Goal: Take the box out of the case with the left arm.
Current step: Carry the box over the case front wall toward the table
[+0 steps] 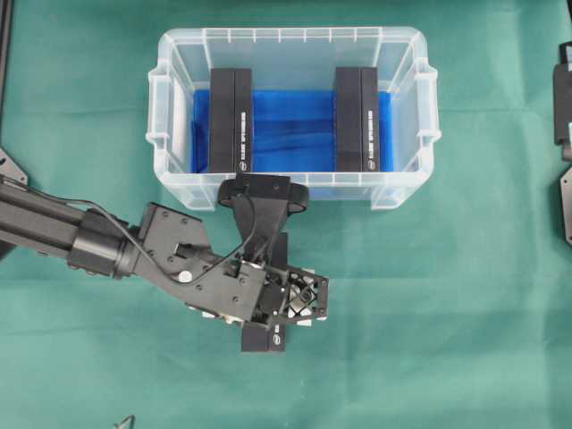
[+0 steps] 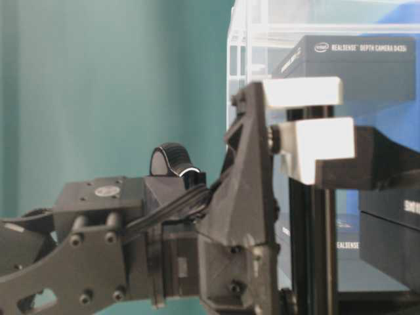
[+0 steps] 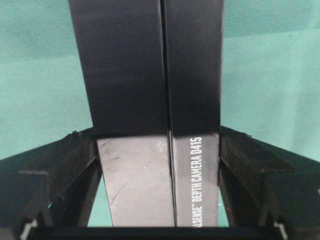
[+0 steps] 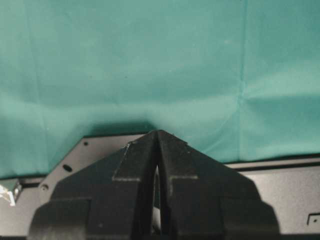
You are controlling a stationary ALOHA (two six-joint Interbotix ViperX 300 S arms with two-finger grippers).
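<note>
The case (image 1: 170, 116), a clear tub with a blue lining, stands at the back middle of the green cloth. My left gripper (image 1: 279, 308) is just in front of it, outside its near wall, shut on a black box (image 1: 266, 340) that sticks out on both sides of the head. In the left wrist view the box (image 3: 150, 75) fills the gap between my fingers (image 3: 67, 160), which press on both its long sides. The right gripper (image 4: 158, 137) is shut on nothing, over bare cloth.
Two more black boxes (image 1: 231, 121) (image 1: 357, 118) stand on edge inside the case, one left and one right, with blue lining showing between them. Part of the right arm (image 1: 563, 116) sits at the right edge. A cable end (image 1: 125, 420) lies at the front.
</note>
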